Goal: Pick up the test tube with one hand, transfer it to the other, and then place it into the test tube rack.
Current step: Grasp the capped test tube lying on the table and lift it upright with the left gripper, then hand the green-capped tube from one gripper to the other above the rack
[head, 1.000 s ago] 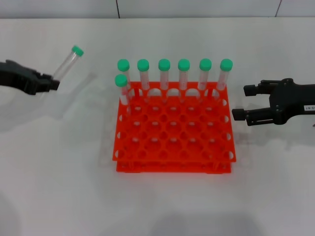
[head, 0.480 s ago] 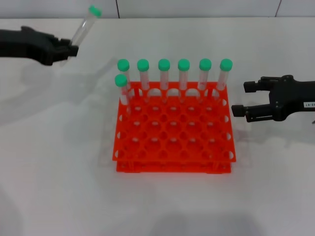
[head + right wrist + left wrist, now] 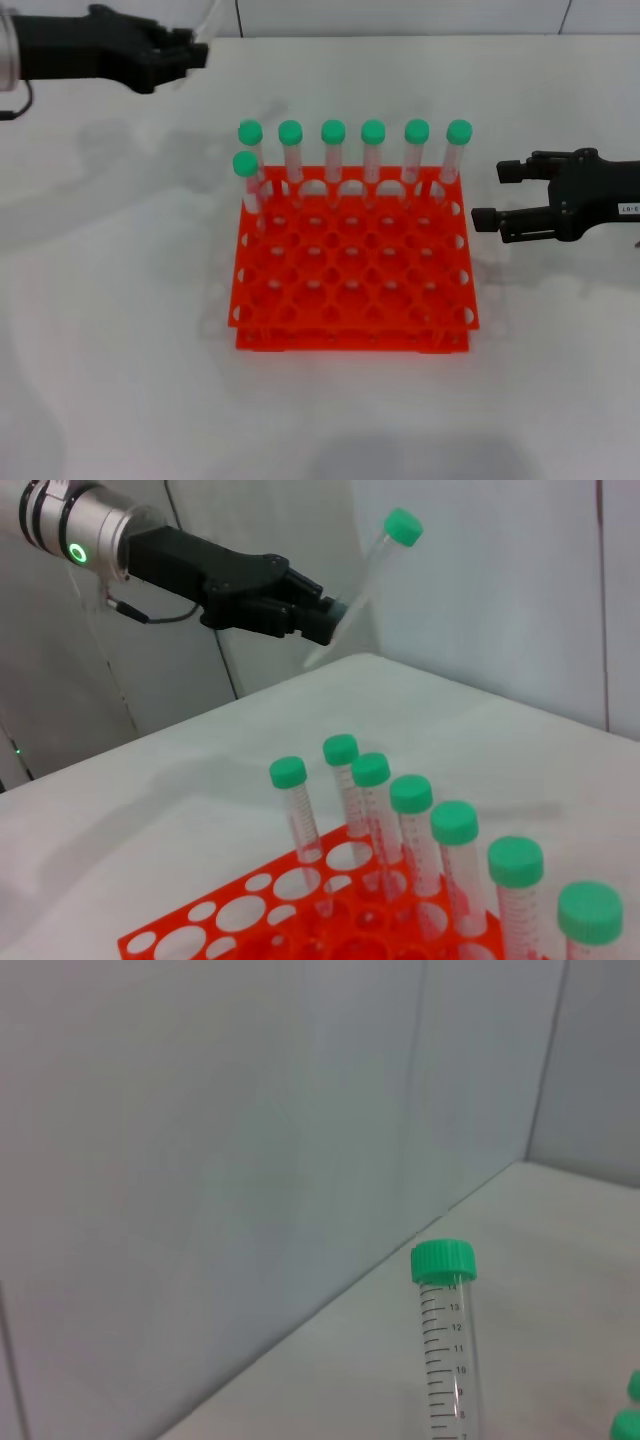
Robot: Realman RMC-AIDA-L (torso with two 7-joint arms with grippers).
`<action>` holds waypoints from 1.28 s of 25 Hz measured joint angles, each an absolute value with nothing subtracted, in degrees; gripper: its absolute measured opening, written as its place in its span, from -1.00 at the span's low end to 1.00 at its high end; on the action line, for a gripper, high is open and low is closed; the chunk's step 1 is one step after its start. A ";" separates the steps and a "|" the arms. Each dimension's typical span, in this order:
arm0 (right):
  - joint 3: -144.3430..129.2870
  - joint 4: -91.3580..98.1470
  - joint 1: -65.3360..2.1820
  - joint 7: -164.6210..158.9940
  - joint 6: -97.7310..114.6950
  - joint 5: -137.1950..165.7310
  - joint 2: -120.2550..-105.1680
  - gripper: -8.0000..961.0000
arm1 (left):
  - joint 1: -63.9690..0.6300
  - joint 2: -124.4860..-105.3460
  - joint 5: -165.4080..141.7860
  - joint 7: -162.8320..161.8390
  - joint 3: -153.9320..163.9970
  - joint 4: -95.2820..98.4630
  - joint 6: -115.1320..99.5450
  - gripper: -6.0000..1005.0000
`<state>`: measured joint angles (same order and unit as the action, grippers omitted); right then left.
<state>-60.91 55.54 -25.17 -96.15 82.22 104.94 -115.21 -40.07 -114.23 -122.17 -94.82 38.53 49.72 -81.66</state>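
Note:
My left gripper (image 3: 195, 48), black with no label, is raised at the far left and shut on the lower end of the test tube (image 3: 212, 14). The tube runs out of the head view's top edge. The right wrist view shows this gripper (image 3: 325, 615) holding the tilted tube (image 3: 368, 575) by its lower end, green cap up. The left wrist view shows the tube's capped end (image 3: 445, 1340). My right gripper (image 3: 490, 196), with a white label, is open and empty just right of the orange-red rack (image 3: 350, 335).
Several green-capped tubes (image 3: 333, 150) stand upright in the rack's far rows, also seen in the right wrist view (image 3: 440, 850). The rack's nearer holes (image 3: 355, 265) hold nothing. A wall runs along the table's far edge.
My left gripper has lifted the tube up and moved it right and farther back; its cap has left the head view. The right gripper has barely moved.

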 joint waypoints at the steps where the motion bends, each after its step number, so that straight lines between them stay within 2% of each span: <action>1: -60.91 55.54 -25.14 -96.15 82.20 104.77 -115.18 0.76 | -40.35 -114.55 -121.64 -94.10 38.56 49.32 -81.44 -0.60; 13: -59.51 56.05 -25.01 -96.15 82.58 104.74 -114.84 0.76 | -42.02 -115.28 -112.43 -87.30 39.08 43.20 -79.28 -0.60; 22: -59.41 56.28 -25.28 -95.60 82.40 104.74 -114.88 0.76 | -42.01 -117.11 -110.67 -84.41 39.29 42.55 -79.31 -0.60; 32: -57.92 56.34 -25.31 -95.54 82.44 104.74 -114.89 0.76 | -42.05 -117.97 -108.84 -81.54 39.31 41.08 -79.27 -0.60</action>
<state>-57.92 56.34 -25.31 -95.54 82.44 104.74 -114.89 -42.05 -117.97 -108.84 -81.54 39.31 41.08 -79.27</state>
